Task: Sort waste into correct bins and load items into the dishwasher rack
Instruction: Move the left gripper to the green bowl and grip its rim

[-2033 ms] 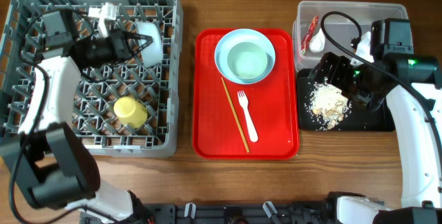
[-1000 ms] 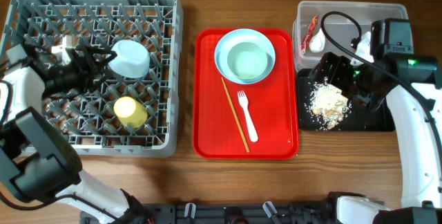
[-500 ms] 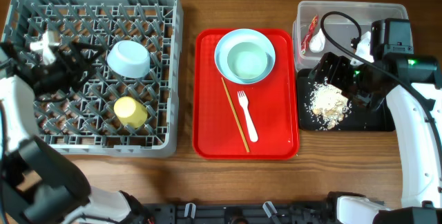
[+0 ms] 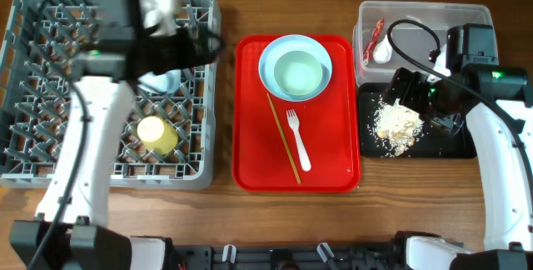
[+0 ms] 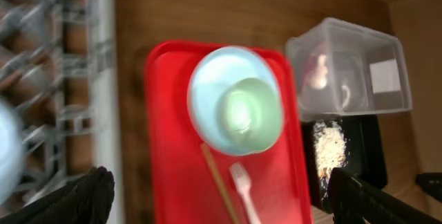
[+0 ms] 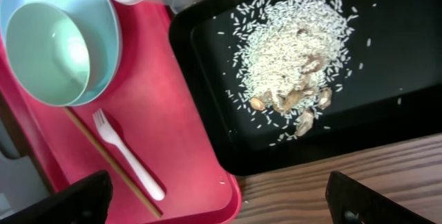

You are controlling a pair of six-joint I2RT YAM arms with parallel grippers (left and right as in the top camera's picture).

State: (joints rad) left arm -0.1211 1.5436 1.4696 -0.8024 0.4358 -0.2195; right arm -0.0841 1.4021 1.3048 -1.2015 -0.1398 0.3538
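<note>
Dishwasher rack (image 4: 108, 178) with one yellow cup (image 4: 157, 134), one bowl (image 4: 163, 81) — left claw (image 5: 224, 200), right claw (image 6: 221, 200) both agape

Brown wooden table (image 4: 225, 220). Red tray (image 4: 333, 137) lies flat mid-table. Grey rack (image 4: 108, 178) sits left of the red tray, narrow gap between. Clear tub (image 4: 433, 12) right of its far corner; black tray (image 4: 454, 145) just beside its right edge.

Right arm (image 4: 500, 162): smooth white shells, black joint blocks. Small green light on block behind right pincer (image 4: 408, 95). Black cable (image 4: 410, 22) makes loop above this pincer. Left arm (image 4: 83, 137): same white shells, thin black cable along link, wrist end blurred. Fingers (image 6: 69, 202): matte black, blunt.
</note>
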